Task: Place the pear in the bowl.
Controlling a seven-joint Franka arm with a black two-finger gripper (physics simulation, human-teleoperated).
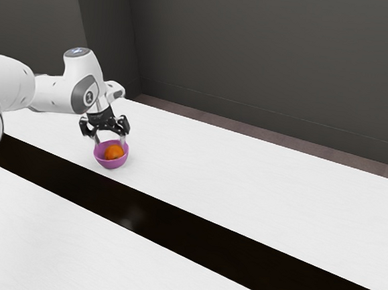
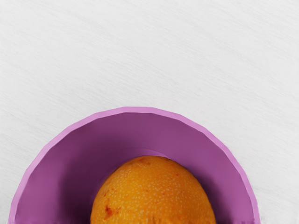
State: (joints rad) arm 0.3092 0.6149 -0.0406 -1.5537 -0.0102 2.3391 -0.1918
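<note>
The gripper (image 1: 110, 140) is spread wide, 2 fingers apart, at the bowl (image 1: 110, 164) holding the pear (image 2: 153, 193). Moving sideways before lifting could catch the rim (image 2: 135, 109) and tip it.

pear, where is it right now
In the exterior view, the pear is inside the purple bowl, toward the exterior view's left, just under the open pincer and near the dark band.

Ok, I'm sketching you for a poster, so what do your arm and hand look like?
My arm is smooth, rounded and white, with dark grey joint covers, one bearing a light round marking. A grey cap carries a small bluish mark. My hand is black, with two pale-tipped fingers.
</note>
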